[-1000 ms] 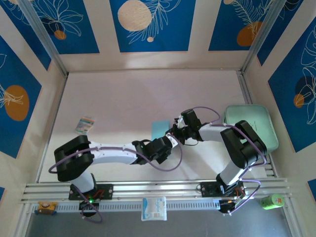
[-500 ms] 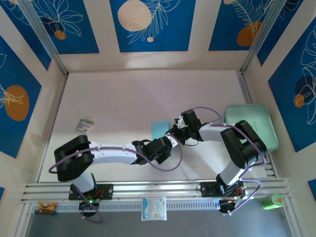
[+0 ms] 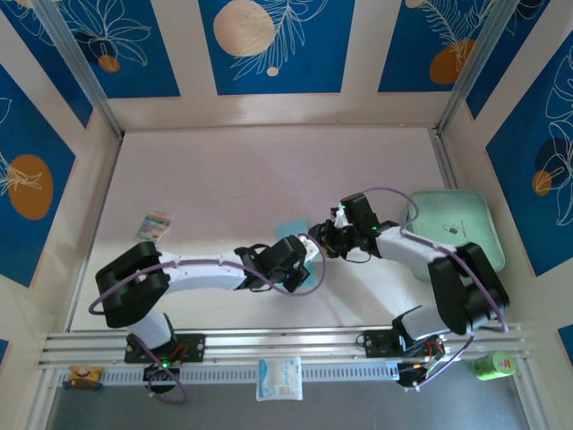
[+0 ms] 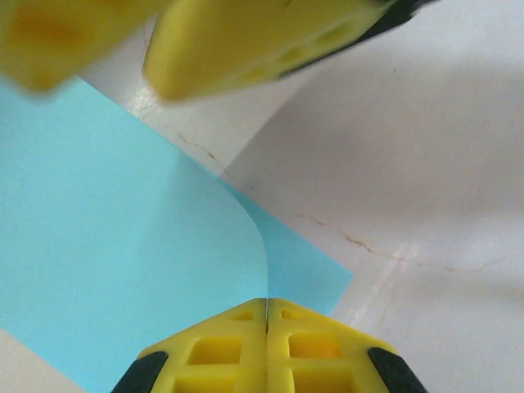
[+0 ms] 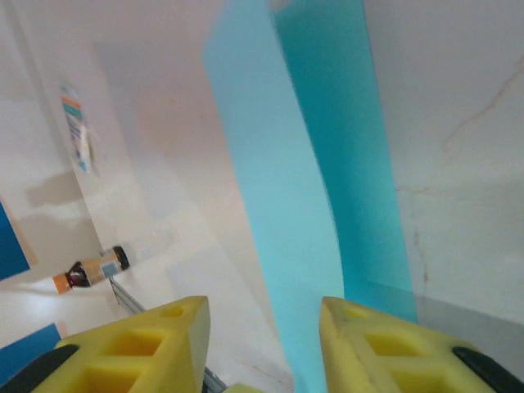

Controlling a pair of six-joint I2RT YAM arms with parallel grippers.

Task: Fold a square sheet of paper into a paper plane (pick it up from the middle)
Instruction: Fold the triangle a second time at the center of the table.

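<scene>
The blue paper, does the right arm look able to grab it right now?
Probably yes. The right tool is open, and the blue paper stands raised right in front of its gap with nothing between them. The left tool is shut on an edge of the paper, holding it up.

1. The left arm (image 3: 197, 273) lies low, stretched out to its right.
2. The left claw (image 4: 267, 304) has its yellow fingers pressed together, pinching an edge of the square sheet of paper (image 4: 123, 246).
3. The right arm (image 3: 407, 249) reaches to its left, elbow bent.
4. The right claw (image 5: 262, 315) stands with its fingers parted, close to the left claw.
</scene>
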